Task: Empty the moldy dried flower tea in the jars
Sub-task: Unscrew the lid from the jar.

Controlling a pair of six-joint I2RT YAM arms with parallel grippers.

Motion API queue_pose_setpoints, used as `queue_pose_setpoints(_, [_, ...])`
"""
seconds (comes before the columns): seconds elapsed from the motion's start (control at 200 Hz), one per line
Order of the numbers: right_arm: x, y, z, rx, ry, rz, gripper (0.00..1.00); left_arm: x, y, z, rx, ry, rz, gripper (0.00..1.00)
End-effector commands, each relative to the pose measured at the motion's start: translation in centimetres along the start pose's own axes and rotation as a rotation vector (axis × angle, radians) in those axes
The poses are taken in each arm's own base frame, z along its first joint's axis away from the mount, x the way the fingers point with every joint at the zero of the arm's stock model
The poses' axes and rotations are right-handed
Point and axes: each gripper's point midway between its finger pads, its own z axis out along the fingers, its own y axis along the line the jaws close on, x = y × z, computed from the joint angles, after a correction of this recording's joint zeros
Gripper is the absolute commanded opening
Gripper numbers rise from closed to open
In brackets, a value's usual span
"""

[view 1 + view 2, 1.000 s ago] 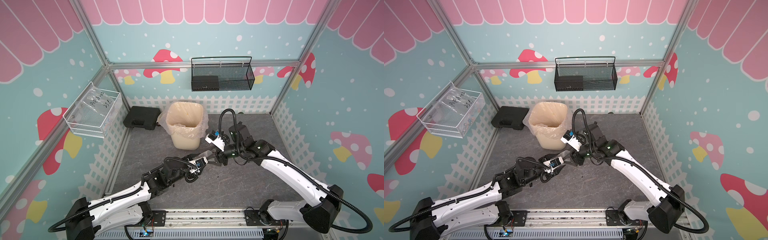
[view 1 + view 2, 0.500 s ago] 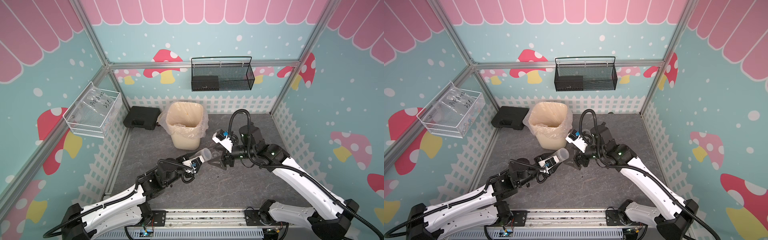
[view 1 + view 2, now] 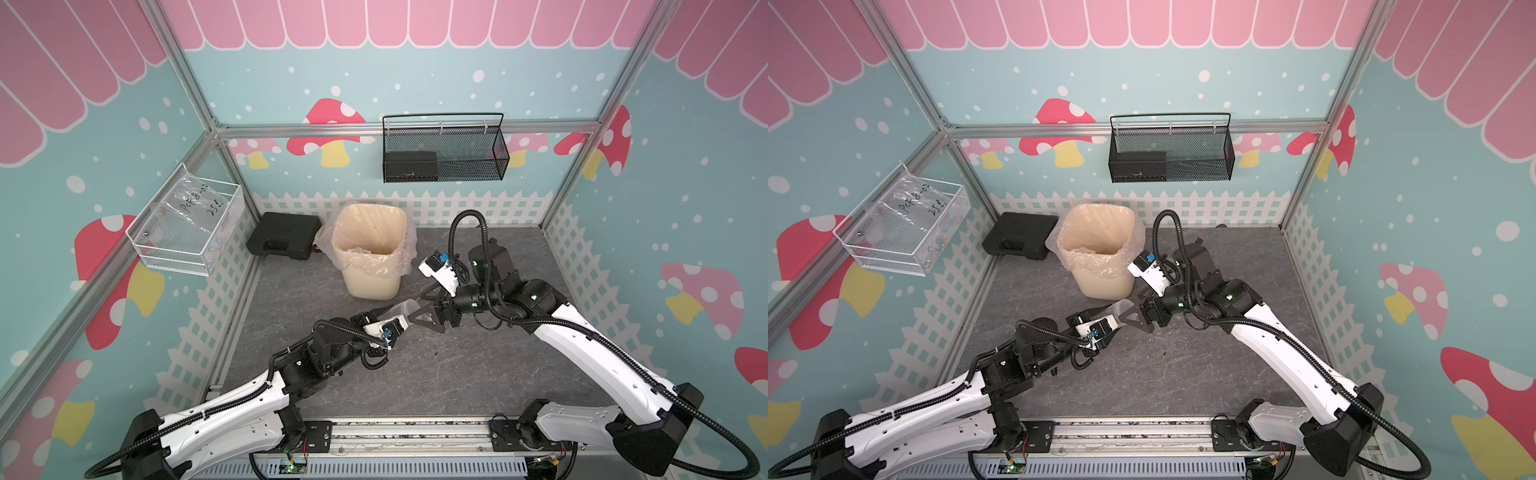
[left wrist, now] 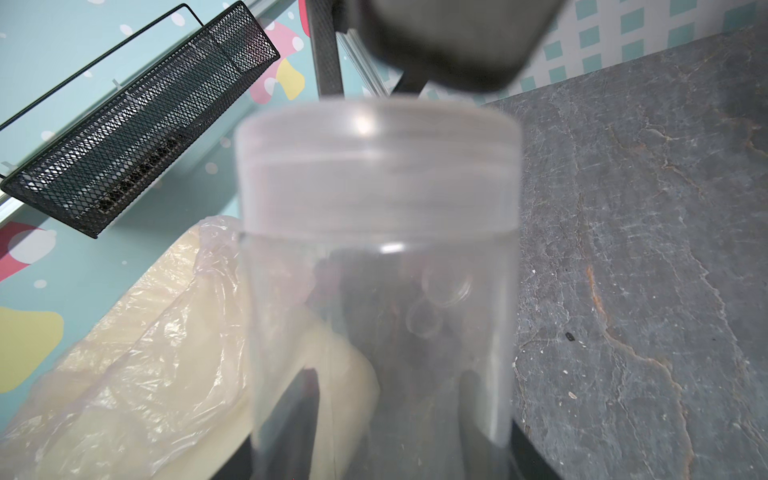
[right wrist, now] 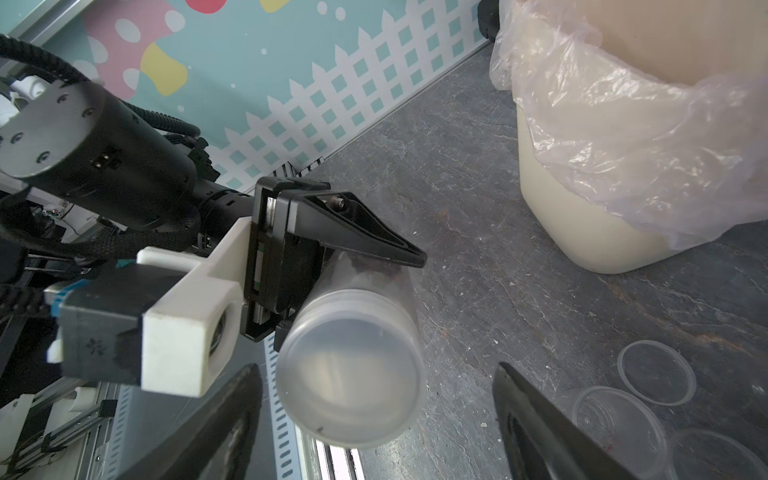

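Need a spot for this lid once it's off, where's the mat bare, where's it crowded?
Bare mat: ahead of the front rail; between waste bin and side fence; the back corner behind the right arm. Crowded: where left gripper and right gripper meet at the jar, open jars and loose lid alongside.

The held jar [image 4: 378,257] is blurred in the left wrist view (very near the lens) and cut by its edge; an open jar [image 5: 619,419] hides partly behind the right end effector [image 5: 376,368].
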Motion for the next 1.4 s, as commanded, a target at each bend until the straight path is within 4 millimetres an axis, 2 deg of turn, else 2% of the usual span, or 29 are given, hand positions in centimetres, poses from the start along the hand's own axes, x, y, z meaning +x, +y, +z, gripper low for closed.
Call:
queue_pose_setpoints(0.0, [-0.1, 0.5, 0.3, -0.044, -0.001, 0.018, 0.83, 0.0, 0.0, -0.2, -0.001, -0.003, 0.023, 0.49])
queue_pose_setpoints(0.11, [0.2, 0.6, 0.7, -0.066, 0.010, 0.014, 0.74, 0.0, 0.0, -0.1, 0.000, -0.001, 0.021, 0.48])
queue_pose_setpoints(0.345, [1.5, 0.1, 1.5, -0.070, 0.056, 0.002, 0.72, 0.1, -0.1, -0.1, 0.008, 0.006, 0.012, 0.48])
queue_pose_setpoints(0.49, [2.0, -0.4, 1.9, -0.063, 0.078, -0.017, 0.57, 0.1, -0.2, -0.1, 0.013, 0.007, 0.004, 0.48])
queue_pose_setpoints(0.66, [1.7, -0.3, 2.4, -0.092, 0.082, -0.080, 0.43, -0.2, -0.9, -0.1, 0.061, 0.000, -0.028, 0.47])
queue_pose_setpoints(0.765, [1.8, -0.5, 2.2, -0.076, 0.082, -0.244, 0.30, -0.8, -1.7, -0.4, 0.116, -0.023, -0.065, 0.46])
queue_pose_setpoints(0.941, [1.5, -0.8, 1.1, -0.007, 0.044, -0.660, 0.11, -1.8, -3.1, -1.1, 0.227, -0.072, -0.138, 0.44])
queue_pose_setpoints(1.066, [1.2, -0.7, 0.7, 0.014, 0.031, -0.876, 0.11, -2.3, -3.7, -1.5, 0.287, -0.098, -0.171, 0.44])
queue_pose_setpoints(1.186, [1.1, -1.0, 0.8, 0.039, 0.042, -0.963, 0.16, -2.4, -4.0, -1.6, 0.310, -0.106, -0.183, 0.44])
queue_pose_setpoints(1.241, [0.7, -1.3, 0.9, 0.057, 0.033, -0.947, 0.28, -2.2, -4.0, -1.4, 0.307, -0.100, -0.182, 0.44])
queue_pose_setpoints(1.286, [0.0, -1.3, 0.8, 0.076, 0.007, -0.887, 0.42, -2.1, -3.8, -1.3, 0.294, -0.093, -0.177, 0.44])
queue_pose_setpoints(1.391, [-1.6, -0.7, 0.0, 0.091, -0.061, -0.631, 0.65, -1.1, -2.3, -0.7, 0.190, -0.058, -0.138, 0.44])
